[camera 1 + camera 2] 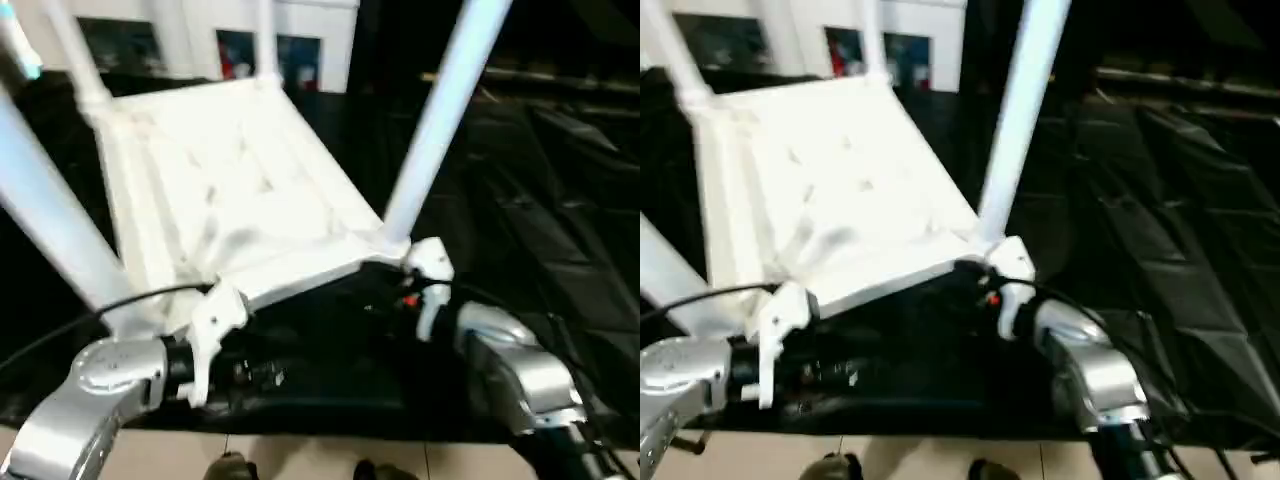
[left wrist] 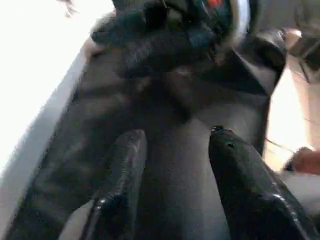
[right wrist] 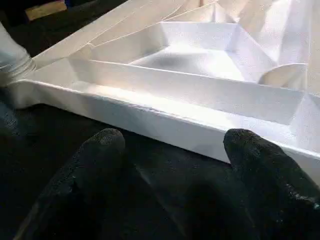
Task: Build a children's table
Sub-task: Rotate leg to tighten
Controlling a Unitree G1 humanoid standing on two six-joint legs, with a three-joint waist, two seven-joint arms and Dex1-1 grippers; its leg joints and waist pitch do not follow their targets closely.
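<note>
Lying upside down on the black cloth (image 1: 560, 200), the white tabletop (image 1: 225, 190) has its ribbed plastic underside up and round legs (image 1: 440, 110) rising from the corners. The left gripper (image 2: 172, 170) and right gripper (image 3: 170, 165) are both released, empty, just beside its near edge.

Two head-mounted eyes look forward and down over the robot's silver forearms at the upturned tabletop (image 1: 230, 190), sharing almost the same scene from slightly offset positions. The left wrist camera sights along the left hand (image 2: 172, 180) at close range toward dark sheeting (image 2: 165, 150). The right wrist camera, equally close, faces the tabletop's near edge and ribbed underside past the right hand (image 3: 172, 170).
</note>
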